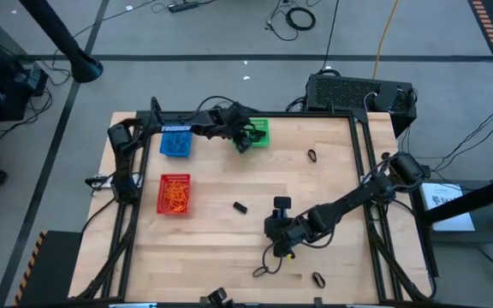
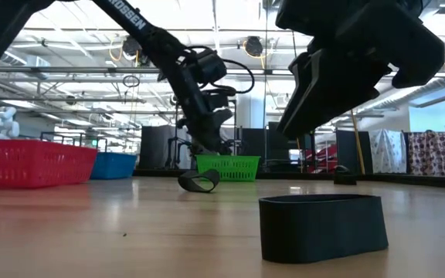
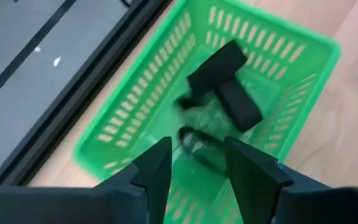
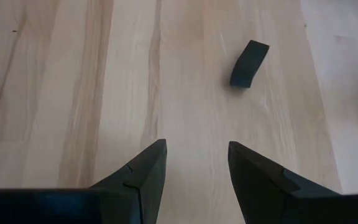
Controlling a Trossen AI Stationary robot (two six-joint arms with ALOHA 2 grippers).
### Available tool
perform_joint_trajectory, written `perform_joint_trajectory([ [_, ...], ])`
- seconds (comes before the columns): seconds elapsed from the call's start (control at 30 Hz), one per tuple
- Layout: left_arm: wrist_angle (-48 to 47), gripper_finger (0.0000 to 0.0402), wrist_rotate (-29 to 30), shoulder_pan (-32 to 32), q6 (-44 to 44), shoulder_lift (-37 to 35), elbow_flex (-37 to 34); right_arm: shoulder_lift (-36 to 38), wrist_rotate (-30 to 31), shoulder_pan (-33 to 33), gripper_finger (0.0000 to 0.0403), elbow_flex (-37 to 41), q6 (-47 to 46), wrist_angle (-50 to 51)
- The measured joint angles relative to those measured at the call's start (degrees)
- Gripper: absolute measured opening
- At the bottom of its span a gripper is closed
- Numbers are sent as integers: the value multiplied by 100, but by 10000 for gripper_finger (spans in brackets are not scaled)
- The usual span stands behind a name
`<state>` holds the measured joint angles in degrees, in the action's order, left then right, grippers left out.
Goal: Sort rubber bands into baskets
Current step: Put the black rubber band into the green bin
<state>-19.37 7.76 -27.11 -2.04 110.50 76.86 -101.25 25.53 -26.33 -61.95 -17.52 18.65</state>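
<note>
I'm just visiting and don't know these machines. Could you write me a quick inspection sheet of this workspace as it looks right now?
Surface: wooden table, bare between items.
Job's things: green basket holds black bands; red basket holds orange bands; blue basket beside it; loose black bands on the table.
Clutter: nothing seen.
Grippers: left gripper open over the green basket, holding nothing; right gripper open above bare wood, a black band ahead of it.
Cables: a black cable loops in the air from the right arm; more on the floor.
Surroundings: black box behind the table; open hall beyond.
</note>
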Motion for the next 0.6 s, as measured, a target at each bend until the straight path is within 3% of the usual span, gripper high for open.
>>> perform_joint_trajectory([
  [0.13,-865,157,19,-9,10,-2,341,0,149,13,166,0,-2,3],
  [0.3,-1880,157,-514,178,205,-225,710,2,148,12,166,0,-38,3],
  [0.6,-3680,157,-794,1276,389,-760,773,10,108,-1,166,-2,-170,38],
])
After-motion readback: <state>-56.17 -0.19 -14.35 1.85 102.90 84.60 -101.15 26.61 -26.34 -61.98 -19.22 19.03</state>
